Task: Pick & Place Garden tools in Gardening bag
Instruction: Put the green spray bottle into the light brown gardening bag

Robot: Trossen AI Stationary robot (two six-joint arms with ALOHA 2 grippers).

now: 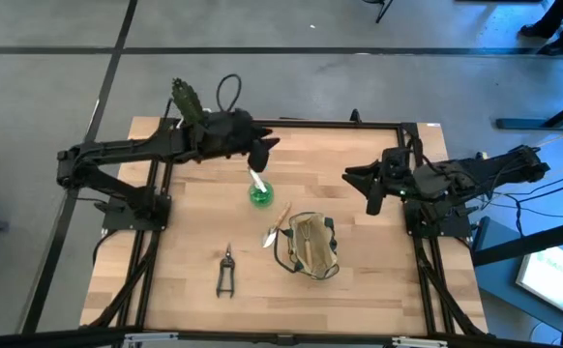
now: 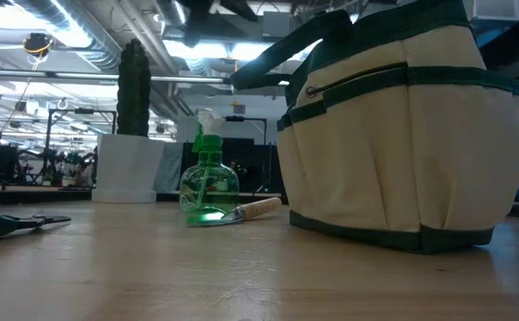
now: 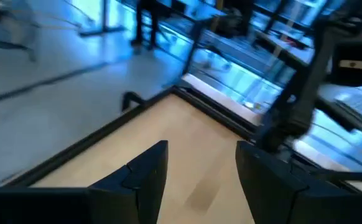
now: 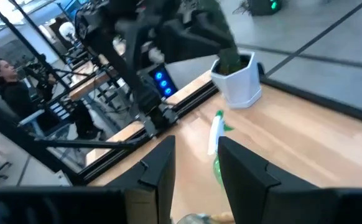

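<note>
I've got the left end effector point(image 1: 265, 145) hanging above the green spray bottle point(image 1: 259, 192), just on the far side of it, fingers point(image 3: 145, 176) apart with bare desk point(image 1: 194, 242) showing through the gap, nothing held. The right end effector point(image 1: 360, 184) sits off to the bottle's right, beyond the gardening bag point(image 1: 310, 244); fingers point(image 4: 158, 163) parted too, empty, and its wrist camera looks straight at the bottle's white nozzle point(image 4: 215, 132).

Relative to the bottle: the wooden-handled trowel point(image 1: 277, 224) lies just beside it on the near side, between bottle and bag, blade end close to the bottle's base in the low view. The pruning shears point(image 1: 225, 271) are well apart, near-left. The bag is near-right, standing upright, and nothing is visibly in it from above. The cactus in a white pot point(image 4: 238, 79) is at the far edge behind the bottle. No hand rake that I can see.

Risks as I judge them:
- Bottle is round and tall; an off-centre close could roll or tip it onto the trowel.
- Nozzle sticks out; a finger could catch it on descent.
- Left arm is close to the cactus; a wide swing could clip the pot.
- Bag mouth is soft with loop handles; a drop could snag or collapse the rim.
</note>
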